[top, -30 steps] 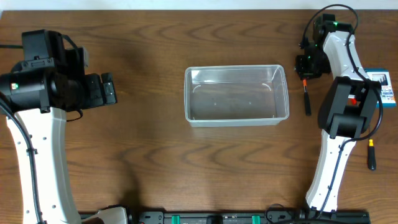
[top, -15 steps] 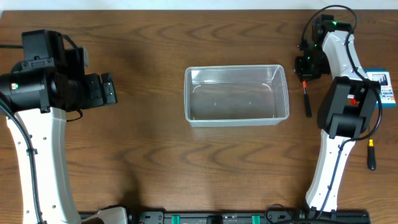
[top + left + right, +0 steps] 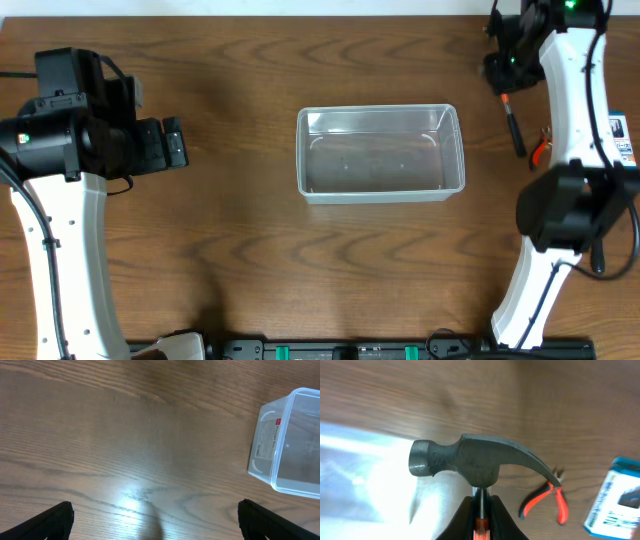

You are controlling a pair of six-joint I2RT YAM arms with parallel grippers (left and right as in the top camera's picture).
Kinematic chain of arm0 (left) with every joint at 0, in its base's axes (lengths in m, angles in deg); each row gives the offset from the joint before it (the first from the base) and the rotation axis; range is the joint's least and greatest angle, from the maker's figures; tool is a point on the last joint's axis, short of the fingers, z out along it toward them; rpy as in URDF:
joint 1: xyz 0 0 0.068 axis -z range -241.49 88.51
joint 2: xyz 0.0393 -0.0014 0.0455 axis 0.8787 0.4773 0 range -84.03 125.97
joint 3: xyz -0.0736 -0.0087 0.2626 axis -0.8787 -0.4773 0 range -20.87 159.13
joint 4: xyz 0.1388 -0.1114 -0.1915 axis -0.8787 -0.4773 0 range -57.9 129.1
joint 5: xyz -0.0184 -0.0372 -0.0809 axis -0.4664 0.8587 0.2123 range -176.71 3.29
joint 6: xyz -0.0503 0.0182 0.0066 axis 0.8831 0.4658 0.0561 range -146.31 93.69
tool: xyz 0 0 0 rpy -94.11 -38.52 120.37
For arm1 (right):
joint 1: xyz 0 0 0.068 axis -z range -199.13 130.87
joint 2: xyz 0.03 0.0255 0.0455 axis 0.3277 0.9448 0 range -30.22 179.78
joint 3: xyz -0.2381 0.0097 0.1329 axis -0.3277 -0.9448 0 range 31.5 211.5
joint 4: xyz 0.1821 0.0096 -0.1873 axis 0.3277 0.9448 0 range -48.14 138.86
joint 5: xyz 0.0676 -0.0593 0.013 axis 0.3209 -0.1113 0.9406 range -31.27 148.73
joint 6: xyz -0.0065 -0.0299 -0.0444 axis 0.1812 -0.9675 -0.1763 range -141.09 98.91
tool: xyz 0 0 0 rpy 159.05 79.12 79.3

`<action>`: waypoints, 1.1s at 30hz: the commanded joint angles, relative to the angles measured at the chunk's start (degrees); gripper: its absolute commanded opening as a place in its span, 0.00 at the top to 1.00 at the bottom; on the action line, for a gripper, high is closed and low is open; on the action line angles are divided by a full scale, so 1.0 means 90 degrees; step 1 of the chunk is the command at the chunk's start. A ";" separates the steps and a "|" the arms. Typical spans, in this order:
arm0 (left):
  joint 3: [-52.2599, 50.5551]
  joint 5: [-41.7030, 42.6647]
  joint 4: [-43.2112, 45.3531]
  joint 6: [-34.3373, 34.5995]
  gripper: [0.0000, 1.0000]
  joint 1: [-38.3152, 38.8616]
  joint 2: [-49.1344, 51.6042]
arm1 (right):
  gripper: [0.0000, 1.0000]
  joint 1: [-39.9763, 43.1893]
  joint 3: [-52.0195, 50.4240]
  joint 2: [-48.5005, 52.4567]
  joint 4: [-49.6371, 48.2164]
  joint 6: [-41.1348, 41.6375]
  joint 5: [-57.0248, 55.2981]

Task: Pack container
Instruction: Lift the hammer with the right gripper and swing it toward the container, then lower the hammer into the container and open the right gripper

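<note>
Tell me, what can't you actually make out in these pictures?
- Hammer handle: right wrist view, buried in the right gripper.
- Blue and white box: cut by the right wrist frame edge; overhead, partly behind the right arm.
- Pliers: overhead, mostly under that arm.
- Container label: left wrist view, too small to read.

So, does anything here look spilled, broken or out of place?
Nothing stands out. The container sits open side up and empty, the right gripper is shut on a hammer just below its head, and red-handled pliers and a blue and white box lie on the table.
</note>
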 commanded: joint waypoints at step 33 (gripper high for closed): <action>0.0114 -0.0053 0.0000 0.0007 0.02 -0.0029 0.0019 | 0.90 -0.3133 -0.0636 -0.0840 0.0408 -0.2140 0.0328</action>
